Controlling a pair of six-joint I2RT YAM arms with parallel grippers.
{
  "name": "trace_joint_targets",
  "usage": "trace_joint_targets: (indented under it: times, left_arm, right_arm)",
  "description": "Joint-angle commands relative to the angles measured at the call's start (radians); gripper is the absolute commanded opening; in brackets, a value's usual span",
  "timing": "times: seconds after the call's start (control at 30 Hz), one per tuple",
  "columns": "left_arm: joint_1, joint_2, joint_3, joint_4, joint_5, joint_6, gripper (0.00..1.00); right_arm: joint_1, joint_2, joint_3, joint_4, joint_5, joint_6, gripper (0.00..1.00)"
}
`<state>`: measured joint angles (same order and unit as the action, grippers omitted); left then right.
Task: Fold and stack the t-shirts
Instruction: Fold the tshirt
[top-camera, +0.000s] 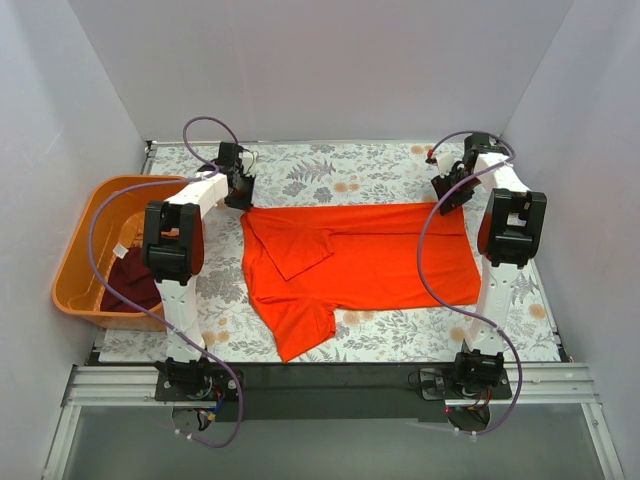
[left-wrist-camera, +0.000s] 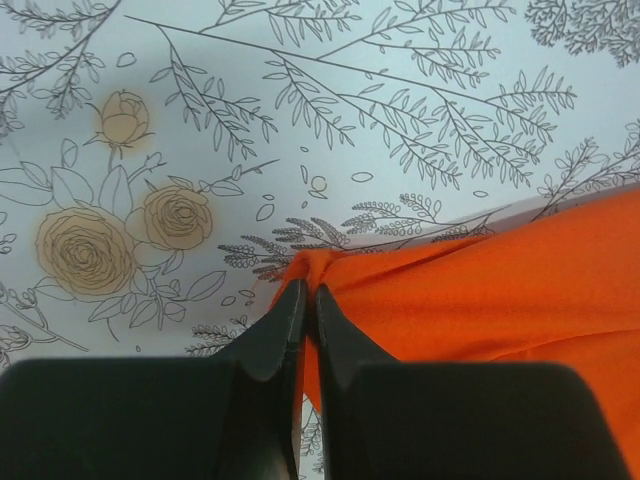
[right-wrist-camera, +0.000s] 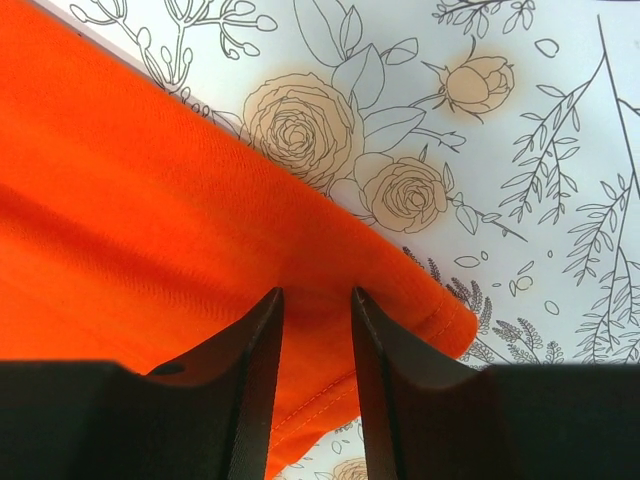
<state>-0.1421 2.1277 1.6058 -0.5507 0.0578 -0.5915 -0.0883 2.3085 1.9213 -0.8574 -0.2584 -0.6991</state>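
The bright orange-red t-shirt (top-camera: 370, 260) lies spread across the middle of the table, with one sleeve folded in and its lower left part trailing toward the near edge. My left gripper (top-camera: 240, 195) is at its far left corner. In the left wrist view the jaws (left-wrist-camera: 308, 288) are shut on a bunched tip of the orange cloth (left-wrist-camera: 500, 290). My right gripper (top-camera: 447, 193) is at the far right corner. Its jaws (right-wrist-camera: 316, 292) stand apart over the shirt's hemmed corner (right-wrist-camera: 130, 200). The dark maroon t-shirt (top-camera: 135, 282) lies crumpled in the basket.
The orange plastic basket (top-camera: 85, 225) stands at the table's left edge. The floral tablecloth (top-camera: 330, 165) shows behind and in front of the shirt. White walls enclose the table on three sides.
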Motion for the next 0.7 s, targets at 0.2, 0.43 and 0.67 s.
trace_joint_targets:
  times: [0.2, 0.43, 0.67]
  left_arm:
    - [0.009, 0.043, 0.138, 0.014, -0.119, 0.01, 0.0]
    - [0.012, 0.139, 0.248, 0.017, -0.116, 0.016, 0.15]
    - [0.013, -0.012, 0.358, -0.057, 0.108, 0.038, 0.41]
  right_arm:
    - [-0.001, 0.022, -0.004, 0.089, 0.104, 0.013, 0.4]
    - [0.01, 0.054, 0.079, 0.116, 0.087, 0.067, 0.51]
    - [0.005, -0.197, 0.021, 0.1, -0.05, 0.058, 0.93]
